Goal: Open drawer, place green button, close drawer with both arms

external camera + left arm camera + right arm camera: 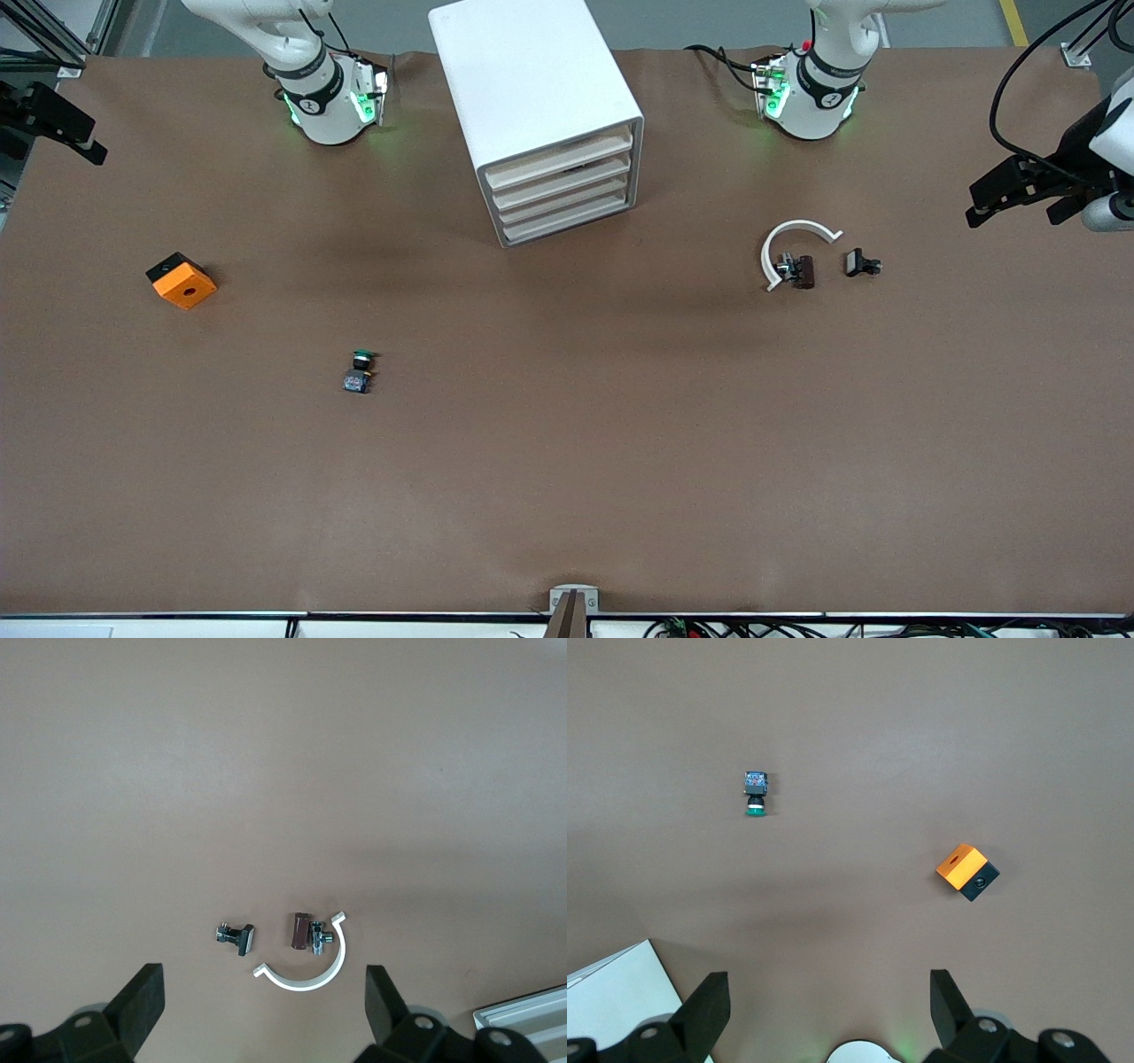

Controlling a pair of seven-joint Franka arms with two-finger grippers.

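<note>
From the front you are looking at a brown table [567,461] where the white cabinet [540,106] is sitting between the two arm bases with every drawer [561,188] shut, and the button [359,372] is lying in the open, nearer the camera, toward the right arm's end. In the left wrist view the left gripper [261,1005] is hanging released, jaws spread wide, over a white curved clip [306,967] and small dark parts [236,936], likely parked high for a clear look. In the right wrist view the right gripper [828,1005] is likewise spread and empty, with the button well ahead of its jaws and an orange block [967,872] off to one side.

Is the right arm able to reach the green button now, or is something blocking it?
Probably yes. The button lies alone on bare table toward that arm's end, nothing over it, and the right gripper is open.
</note>
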